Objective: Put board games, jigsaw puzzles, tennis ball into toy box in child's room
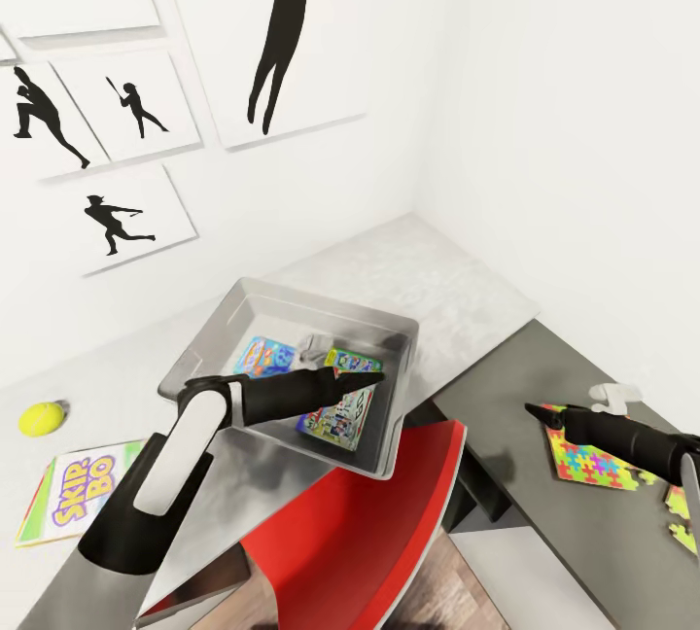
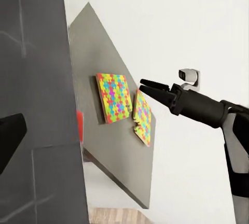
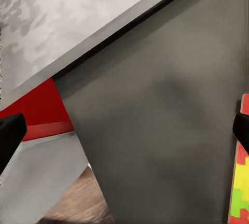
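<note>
Puzzle box [image 1: 588, 455] is seen flat on the dark worktop [image 1: 506, 416] at lower right, just under the right gripper [image 1: 533, 410], whose jaws' state is open.

— How is the left arm [image 1: 185, 455] built?
— A white, rounded forearm shell is seen, set into black joint housings, with a matte black wrist section tapering to the slim black left gripper [image 1: 367, 378].

— And the right arm [image 2: 236, 146]?
— The same scheme is used: white shell, black collar, black tapered wrist. A small white camera module [image 2: 189, 77] with a dark lens is mounted above the right gripper [image 2: 146, 86], whose fingers are thin, black and pointed.
</note>
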You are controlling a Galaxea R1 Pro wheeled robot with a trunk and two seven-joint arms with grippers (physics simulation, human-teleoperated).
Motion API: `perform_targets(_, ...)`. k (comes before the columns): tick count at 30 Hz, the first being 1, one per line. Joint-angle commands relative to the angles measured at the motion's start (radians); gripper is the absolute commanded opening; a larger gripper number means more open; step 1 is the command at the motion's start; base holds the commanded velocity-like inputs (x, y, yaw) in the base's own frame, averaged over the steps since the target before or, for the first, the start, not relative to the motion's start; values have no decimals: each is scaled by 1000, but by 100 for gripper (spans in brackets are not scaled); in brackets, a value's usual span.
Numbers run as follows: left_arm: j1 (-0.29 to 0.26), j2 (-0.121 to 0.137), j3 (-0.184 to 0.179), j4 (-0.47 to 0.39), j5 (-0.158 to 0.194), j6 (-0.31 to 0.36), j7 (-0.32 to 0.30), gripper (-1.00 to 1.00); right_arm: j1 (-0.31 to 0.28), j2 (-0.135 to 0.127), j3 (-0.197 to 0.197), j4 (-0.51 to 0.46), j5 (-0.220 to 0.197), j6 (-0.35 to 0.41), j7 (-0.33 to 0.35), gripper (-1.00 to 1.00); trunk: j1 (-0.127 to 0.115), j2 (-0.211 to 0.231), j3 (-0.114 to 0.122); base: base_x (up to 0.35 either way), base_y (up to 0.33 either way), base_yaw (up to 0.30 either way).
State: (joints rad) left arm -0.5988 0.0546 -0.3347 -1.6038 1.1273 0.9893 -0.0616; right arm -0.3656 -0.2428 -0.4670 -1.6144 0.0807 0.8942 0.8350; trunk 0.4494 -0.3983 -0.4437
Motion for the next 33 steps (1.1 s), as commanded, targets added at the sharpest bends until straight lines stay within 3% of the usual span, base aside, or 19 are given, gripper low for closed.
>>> perform_targets(1, -1, 0, 0, 0, -7, 2, -6, 100, -1, 0, -1, -1, 8, 4, 10, 100, 1, -2, -1, -9, 0, 0)
perform_targets(3, 0, -11, 4, -2, -7, 0, -5, 100, -1, 0, -17, -1, 8, 3, 31, 100, 1, -2, -1, -51, 0, 0)
perform_targets(12, 3, -15, 13, -3, -6, -1, -3, 100, -1, 2, -48, -1, 8, 0, 87, 100, 1, -2, -1, -185, 0, 0)
perform_targets(33, 3, -18, 16, -4, -7, 0, -1, 100, -1, 9, -52, -1, 10, -3, 110, 100, 1, -2, -1, -319, 0, 0)
